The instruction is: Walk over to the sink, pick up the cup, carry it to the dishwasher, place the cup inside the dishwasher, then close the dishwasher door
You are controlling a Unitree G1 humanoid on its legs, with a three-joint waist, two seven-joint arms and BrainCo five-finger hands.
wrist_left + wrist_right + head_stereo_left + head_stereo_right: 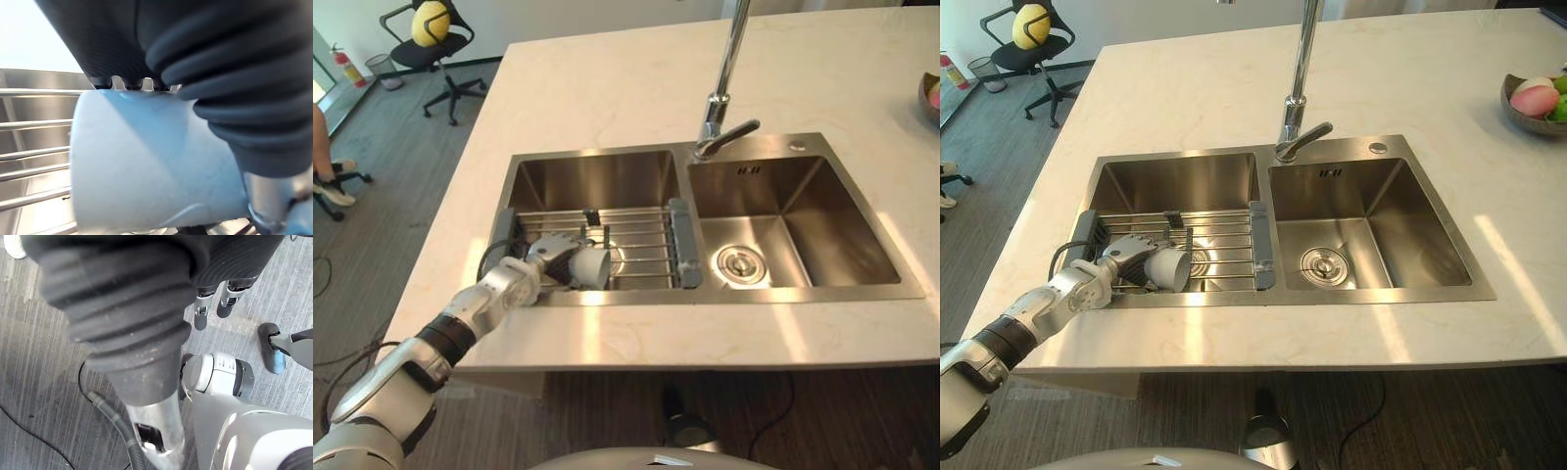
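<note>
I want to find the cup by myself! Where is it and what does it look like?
Find the steel double sink in the pale counter and look in its left basin. A wire rack spans it, and the cup is tipped on its side there, the left hand curled round it. It is the only white thing among all the steel.

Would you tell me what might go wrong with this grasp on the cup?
The cup lies on its side on the wire rack with the left hand curled over it; its smooth wall could slip on lifting. The sink's front rim is close to the wrist, so a low lift may knock the cup against it.
</note>
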